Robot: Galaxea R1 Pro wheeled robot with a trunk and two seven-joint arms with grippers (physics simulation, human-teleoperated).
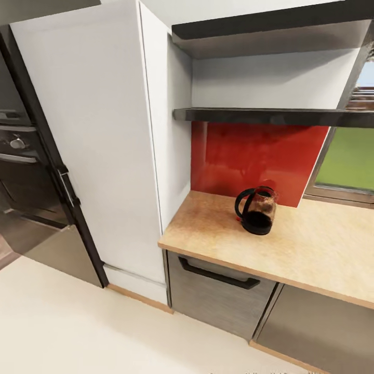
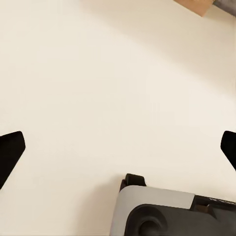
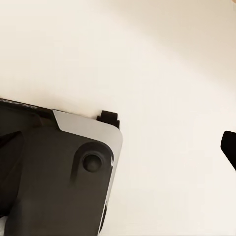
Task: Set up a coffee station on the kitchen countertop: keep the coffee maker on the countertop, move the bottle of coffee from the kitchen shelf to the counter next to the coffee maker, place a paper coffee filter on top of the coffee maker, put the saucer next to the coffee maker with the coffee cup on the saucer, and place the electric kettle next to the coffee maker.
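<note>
A glass electric kettle with a black handle and black base (image 1: 256,210) stands upright on the tan speckled kitchen countertop (image 1: 317,244), at about four o'clock in the head view, just in front of the glossy red backsplash panel (image 1: 254,158). Above the panel, at one o'clock, two dark wall shelves (image 1: 270,115) run across the white alcove. A tall white cabinet (image 1: 93,156) fills the ten o'clock side, with a dark built-in oven (image 1: 21,156) beyond it at nine o'clock. Beneath the counter, at six o'clock, a grey drawer front with a long black handle (image 1: 218,275) faces the cream floor (image 1: 67,327). A window showing green (image 1: 349,158) sits at three o'clock.

In the left wrist view, the left gripper (image 2: 118,150) hangs over the cream floor with its two black fingertips (image 2: 11,150) far apart, jaws spread wide, holding nothing; the robot's grey and black base (image 2: 162,211) lies below.

In the right wrist view, one black fingertip (image 3: 229,146) of the right gripper appears over the same floor; the other side is lost against the dark robot base (image 3: 54,172), so whether that pincer is spread or closed cannot be told.
</note>
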